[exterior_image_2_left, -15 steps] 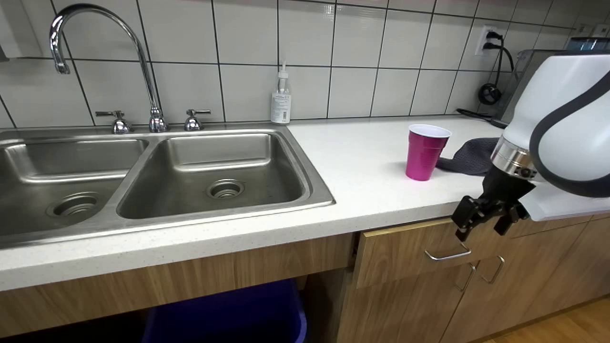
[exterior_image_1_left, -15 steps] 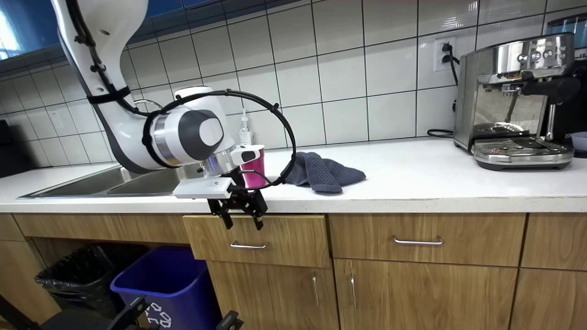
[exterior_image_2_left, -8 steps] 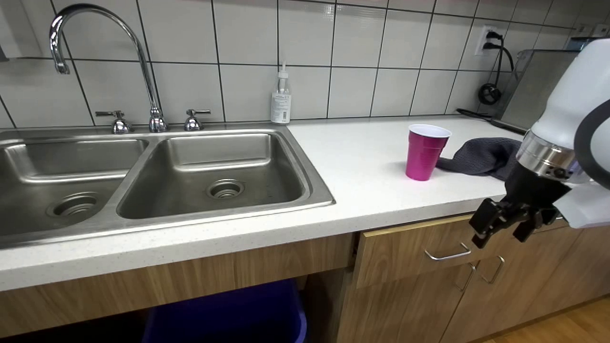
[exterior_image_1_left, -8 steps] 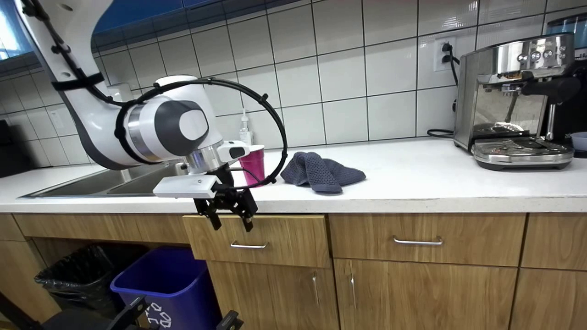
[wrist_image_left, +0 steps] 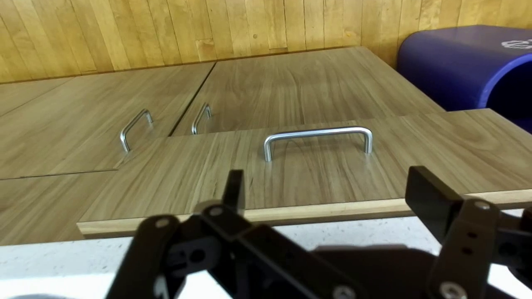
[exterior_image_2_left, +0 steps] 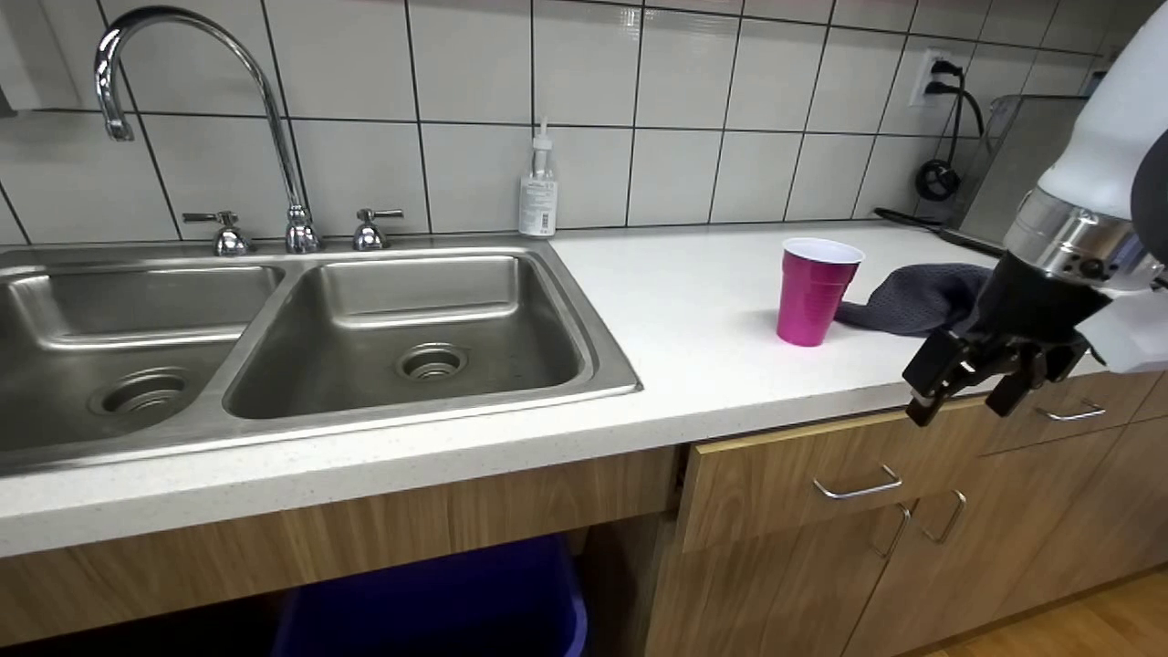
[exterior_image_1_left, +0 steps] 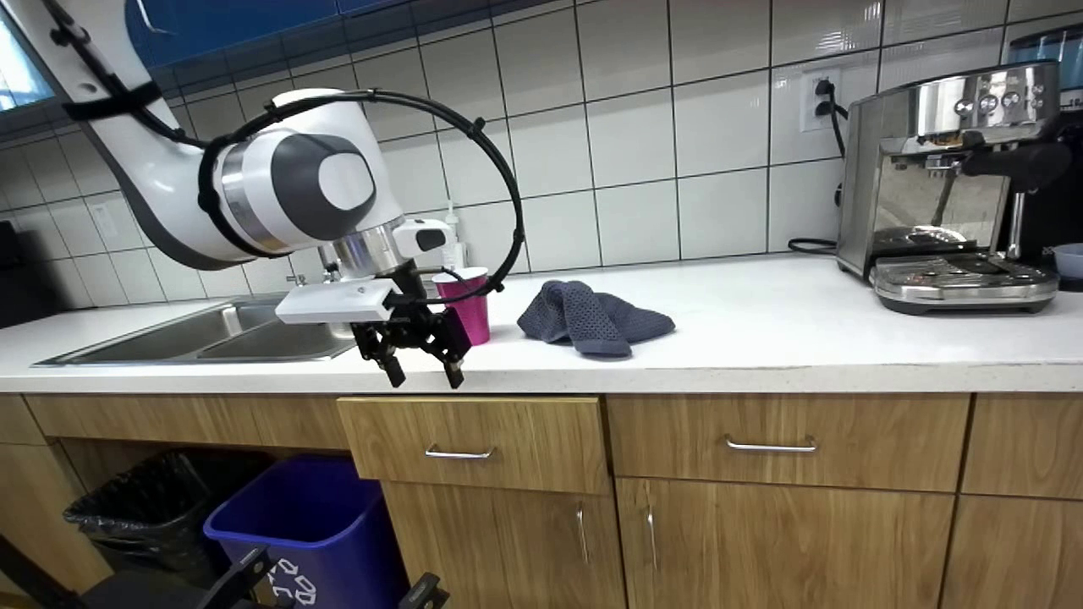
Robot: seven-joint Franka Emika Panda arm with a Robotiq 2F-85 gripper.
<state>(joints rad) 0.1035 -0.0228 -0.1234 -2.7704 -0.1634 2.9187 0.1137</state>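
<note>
Right, here the arm [exterior_image_1_left: 254, 190] slopes in from ten o'clock in an exterior view, gripper [exterior_image_1_left: 425, 381] pointing down, fingers [wrist_image_left: 428, 199] spread apart; the handle [exterior_image_1_left: 459, 455] of the slightly open drawer [exterior_image_1_left: 541, 444] sits near it, at five o'clock there, twelve in the wrist view!

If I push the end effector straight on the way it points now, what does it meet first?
Probably the slightly open drawer, around its handle, which shows ahead of the end effector in the wrist view. Depth is unclear, so I can't tell whether the handle or the drawer's face comes first.
</note>
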